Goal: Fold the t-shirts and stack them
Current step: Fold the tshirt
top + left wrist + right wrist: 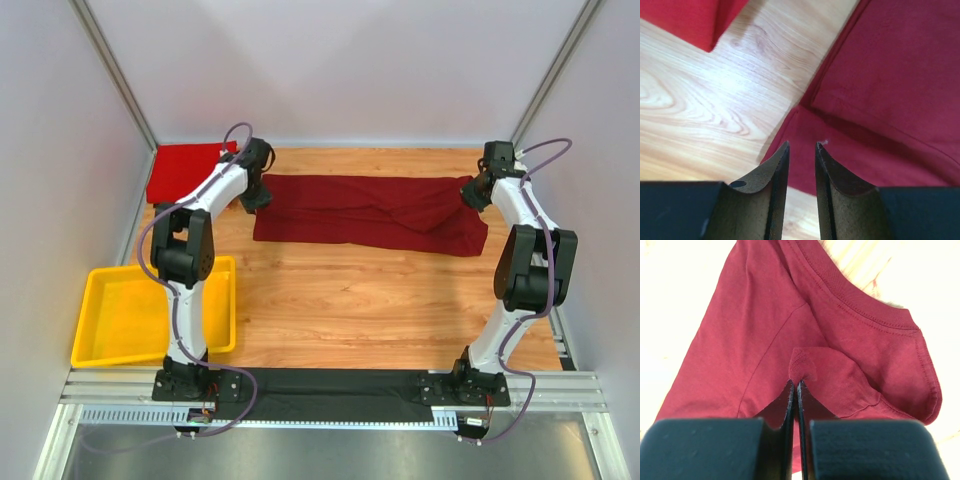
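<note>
Loosely folded, maroon t-shirt (370, 205) is pinched by right fingers (786, 412); left fingers (767, 192) seemingly parted, empty

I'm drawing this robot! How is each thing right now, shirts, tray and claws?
maroon t-shirt: folded into a long strip, right end pinched.
red t-shirt: folded, far left corner.
yellow tray: nothing seen inside.
left claw: open, holding nothing.
right claw: shut on the maroon t-shirt.
</note>
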Robot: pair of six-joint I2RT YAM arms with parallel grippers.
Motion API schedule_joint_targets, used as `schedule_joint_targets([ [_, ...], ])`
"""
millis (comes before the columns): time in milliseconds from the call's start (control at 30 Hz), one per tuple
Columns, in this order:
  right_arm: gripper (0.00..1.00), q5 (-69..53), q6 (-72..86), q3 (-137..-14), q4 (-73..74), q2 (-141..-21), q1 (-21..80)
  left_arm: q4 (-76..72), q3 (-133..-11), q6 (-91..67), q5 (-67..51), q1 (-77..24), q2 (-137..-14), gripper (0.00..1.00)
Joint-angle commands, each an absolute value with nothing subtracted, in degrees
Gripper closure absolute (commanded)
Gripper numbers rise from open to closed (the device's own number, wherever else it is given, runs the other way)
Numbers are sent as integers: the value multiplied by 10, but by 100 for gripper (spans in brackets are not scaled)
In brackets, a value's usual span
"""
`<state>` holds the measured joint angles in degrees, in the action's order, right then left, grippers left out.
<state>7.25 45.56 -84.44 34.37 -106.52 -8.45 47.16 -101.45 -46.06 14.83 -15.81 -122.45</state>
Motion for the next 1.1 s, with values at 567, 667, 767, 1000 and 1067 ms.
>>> schedule_joint_targets([
  [567, 100, 63, 429, -880, 340, -1081, -88, 453, -961, -443, 175, -201, -1218, 71],
  [667, 100, 67, 417, -892, 347, -1091, -87, 473, -967, -449, 197, -200, -1237, 71],
  [767, 100, 78, 400, -923, 361, -1100, -84, 496, -979, -451, 206, -200, -1254, 72],
  [1000, 100, 97, 351, -986, 386, -1137, -71, 507, -983, -451, 223, -200, -1266, 72],
  [1067, 100, 96, 340, -997, 393, -1151, -68, 509, -983, -452, 222, -200, -1266, 72],
])
